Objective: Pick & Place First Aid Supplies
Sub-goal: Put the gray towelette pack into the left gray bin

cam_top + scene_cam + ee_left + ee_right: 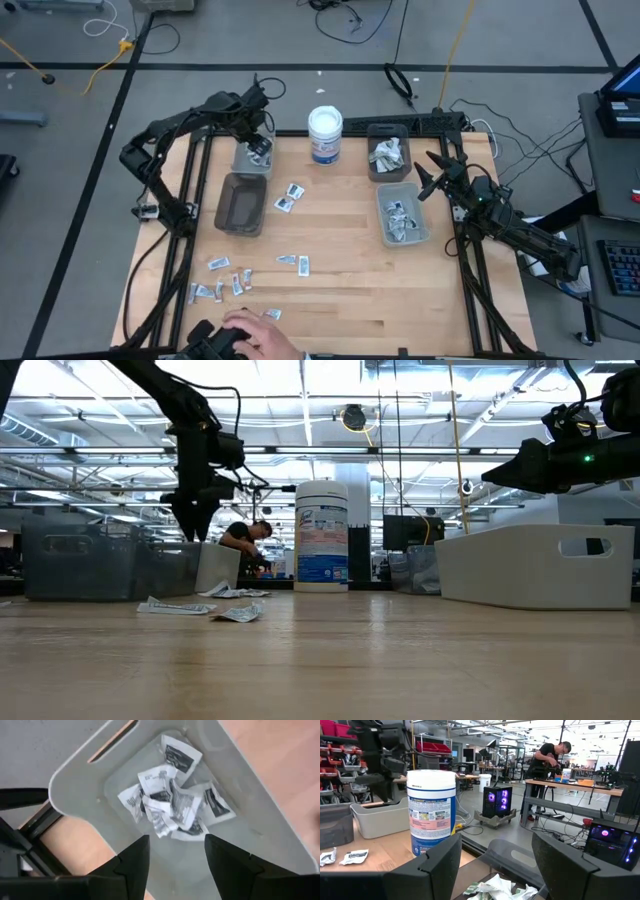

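- Your left gripper [262,146] hangs over the small clear bin [252,158] at the table's far-left side. In the left wrist view the fingers [134,862] stand apart with nothing between them; a heap of white square packets [170,795] lies on the bin floor directly beneath.
- Judgement: this is the release step of a drop-off, and the drop looks done. No packet clings to either pad, so nothing needs shaking loose.
- To do it well, lift straight up before you swing away. The bin walls sit close around the fingers, and a sideways exit could nudge the bin toward the darker grey bin [240,203] just in front of it.
- Loose supplies remain on the wood: 2 packets [289,196] near the grey bin, and a scatter of packets [232,281] toward the near-left edge. Go for the nearer pair next, 1 at a time.
- A person's hand [262,335] rests at the near edge beside that scatter. Keep your path clear of it.
- Your right gripper [432,178] waits partly open and empty by the 2 bins on the right, which already hold sachets. The white round tub [325,135] stands between the sides; leave it.
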